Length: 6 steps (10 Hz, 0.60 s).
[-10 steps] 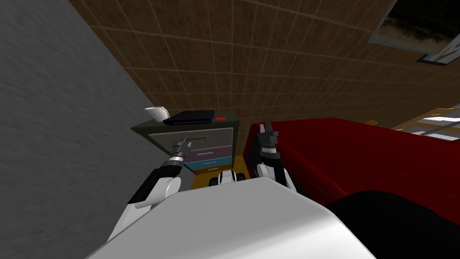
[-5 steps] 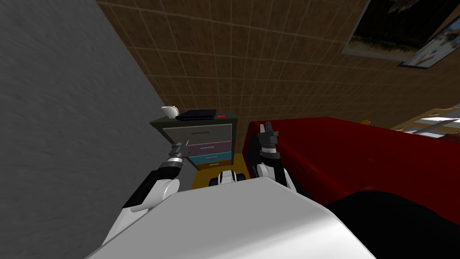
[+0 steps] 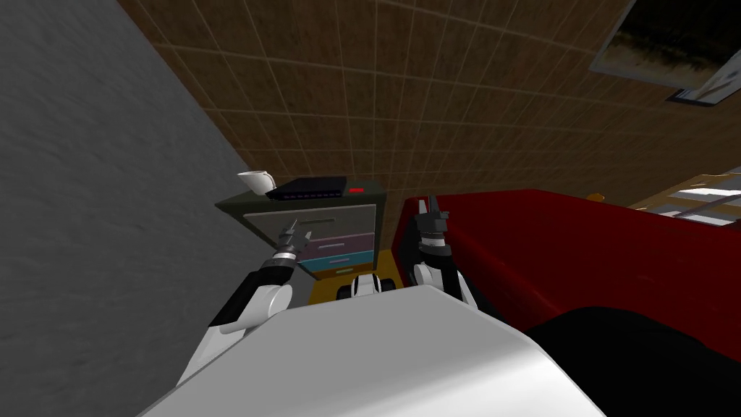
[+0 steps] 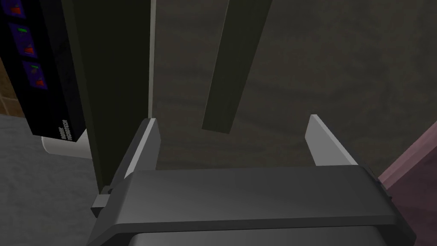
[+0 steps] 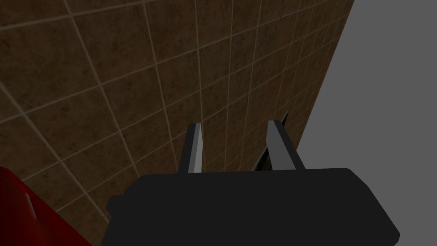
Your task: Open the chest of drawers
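Your left pincer (image 4: pixel 231 120) is spread wide with nothing in it, close to the front of the top drawer (image 3: pixel 347 216). The main risk, as I judge it, is a bad grip. From the wrist camera, the dark bar handle (image 4: pixel 234 60) lines up with the gap, but its near end seems to stop just ahead of the fingertips and not between them. Close now and you would pinch air, or only the very tip, which could slip off once you pull. One finger (image 4: pixel 147 136) also sits beside the dark edge of the frame, so a sideways drift could snag it there. On top, a white cup (image 3: pixel 253 181) stands at the left near the front edge, next to a flat black box (image 3: pixel 307 190). A hard jerk on the drawer might upset the cup.

The chest of drawers (image 3: pixel 237 211) stands against the brown tiled wall, near the grey wall (image 3: pixel 87 217) on its left and with a red piece of furniture (image 3: pixel 579 239) close on its right. Its frame is dark. The drawers look shut, stacked from a grey-brown one at the top through a pinkish one (image 3: pixel 340 244) and a teal one (image 3: pixel 340 260) to a yellowish one at the bottom.

Your right pincer (image 3: pixel 431 208) is raised beside the red furniture, fingers part-spread and empty.
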Motion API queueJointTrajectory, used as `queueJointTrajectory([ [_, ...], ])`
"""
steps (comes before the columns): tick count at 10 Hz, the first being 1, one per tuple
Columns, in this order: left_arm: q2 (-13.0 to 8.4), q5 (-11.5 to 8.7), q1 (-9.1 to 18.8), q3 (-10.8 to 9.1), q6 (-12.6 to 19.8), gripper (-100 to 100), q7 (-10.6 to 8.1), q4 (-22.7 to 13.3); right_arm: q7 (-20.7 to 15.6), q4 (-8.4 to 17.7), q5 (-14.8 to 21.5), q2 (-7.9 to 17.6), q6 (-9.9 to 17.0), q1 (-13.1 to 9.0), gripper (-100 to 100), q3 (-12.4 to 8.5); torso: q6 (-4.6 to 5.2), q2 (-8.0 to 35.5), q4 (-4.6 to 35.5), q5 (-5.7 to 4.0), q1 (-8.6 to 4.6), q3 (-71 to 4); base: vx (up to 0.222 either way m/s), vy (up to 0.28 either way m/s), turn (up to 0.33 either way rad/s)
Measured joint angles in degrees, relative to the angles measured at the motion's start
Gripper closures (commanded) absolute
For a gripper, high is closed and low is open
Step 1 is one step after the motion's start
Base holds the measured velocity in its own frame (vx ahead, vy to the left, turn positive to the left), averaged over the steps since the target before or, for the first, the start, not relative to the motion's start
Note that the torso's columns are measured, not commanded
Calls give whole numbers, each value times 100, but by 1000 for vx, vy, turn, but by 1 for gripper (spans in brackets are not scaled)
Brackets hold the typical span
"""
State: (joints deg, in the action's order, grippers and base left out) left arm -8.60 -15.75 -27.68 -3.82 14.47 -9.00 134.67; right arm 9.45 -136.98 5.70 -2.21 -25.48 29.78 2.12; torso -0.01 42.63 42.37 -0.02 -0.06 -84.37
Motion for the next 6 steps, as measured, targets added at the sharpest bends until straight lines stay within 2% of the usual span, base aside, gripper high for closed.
queueJointTrajectory([
  [1,8,-5,-22,-16,59,-100,-8,90,0,0,0,0,0,0,0,0,0,-5,2,2,7,1,62,13,-1],
  [2,9,-5,-23,-19,78,100,-11,103,0,1,0,0,0,-1,0,0,1,-7,-1,3,6,-3,11,2,0],
  [3,9,-5,-22,-18,76,100,-11,101,0,1,0,0,1,-1,0,0,1,-11,-2,1,3,-5,-109,17,42],
  [6,-26,-32,-131,13,89,100,-18,223,0,2,0,-1,1,-4,0,1,1,-3,1,0,0,1,-199,-13,20],
])
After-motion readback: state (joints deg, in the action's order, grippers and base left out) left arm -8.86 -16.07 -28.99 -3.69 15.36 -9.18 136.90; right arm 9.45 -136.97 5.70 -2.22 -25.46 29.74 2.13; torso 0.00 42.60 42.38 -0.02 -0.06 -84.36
